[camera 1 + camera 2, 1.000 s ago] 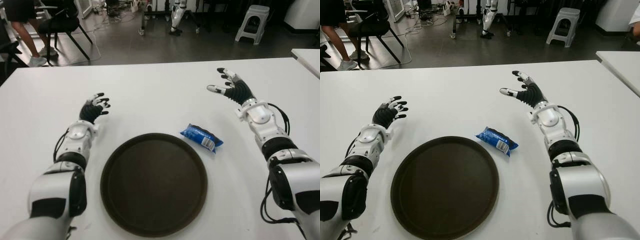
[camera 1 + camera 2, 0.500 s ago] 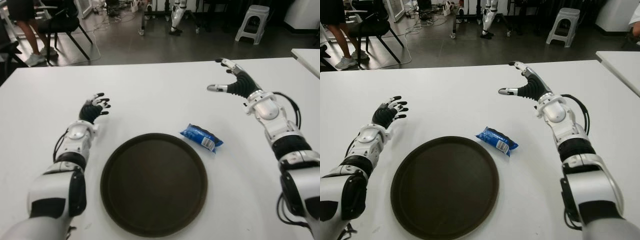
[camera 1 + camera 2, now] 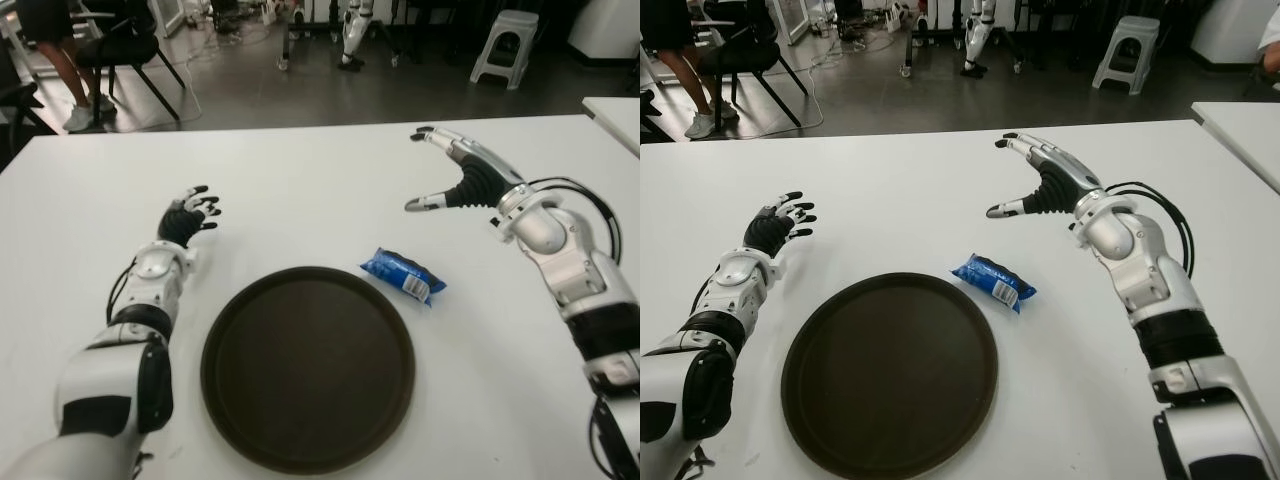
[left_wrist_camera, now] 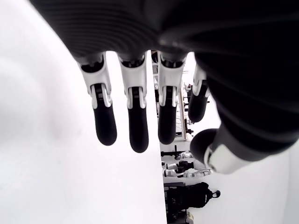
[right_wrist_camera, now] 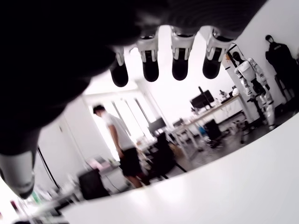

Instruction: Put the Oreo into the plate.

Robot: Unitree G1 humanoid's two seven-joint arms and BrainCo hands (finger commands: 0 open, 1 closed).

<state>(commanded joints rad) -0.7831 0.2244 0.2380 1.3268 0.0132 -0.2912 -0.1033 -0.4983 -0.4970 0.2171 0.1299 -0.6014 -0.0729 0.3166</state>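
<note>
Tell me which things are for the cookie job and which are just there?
For the job:
Oreo packet, on the table
brown plate
right hand, open above the table
left hand, idle

Just there:
stool
chair

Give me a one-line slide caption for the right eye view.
Open right hand raised beyond the blue Oreo packet, which lies beside the round dark brown plate; left hand idle, plate's left.

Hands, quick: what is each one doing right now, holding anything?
Left hand: open, empty, left of the plate.
Right hand: open, empty, raised beyond the Oreo pack.
</note>
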